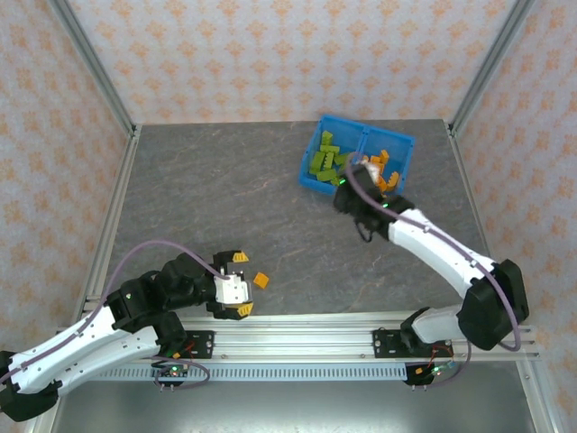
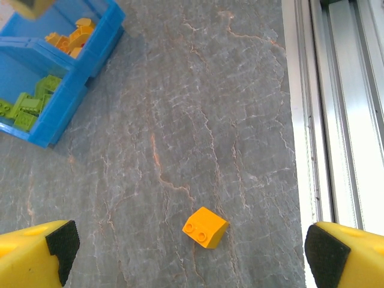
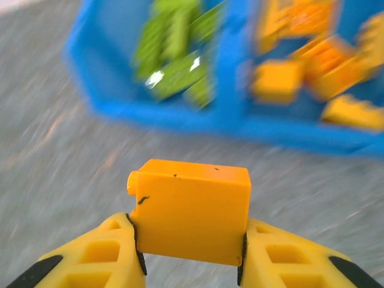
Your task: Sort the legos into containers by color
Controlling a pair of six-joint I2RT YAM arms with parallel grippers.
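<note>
Orange brick (image 3: 191, 210) sits crosswise in right tool (image 3: 189, 247), stud apparently left

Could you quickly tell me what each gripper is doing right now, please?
Left gripper: open, empty.
Right gripper: closed on an orange brick.

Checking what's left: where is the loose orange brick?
In the top view, the orange brick lies by the front rail, just right of the left gripper, far from the blue bin.

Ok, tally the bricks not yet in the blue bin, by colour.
Orange: 2 (loose brick on the table, held brick in the right tool)
Lime green: 0
Total: 2
</note>
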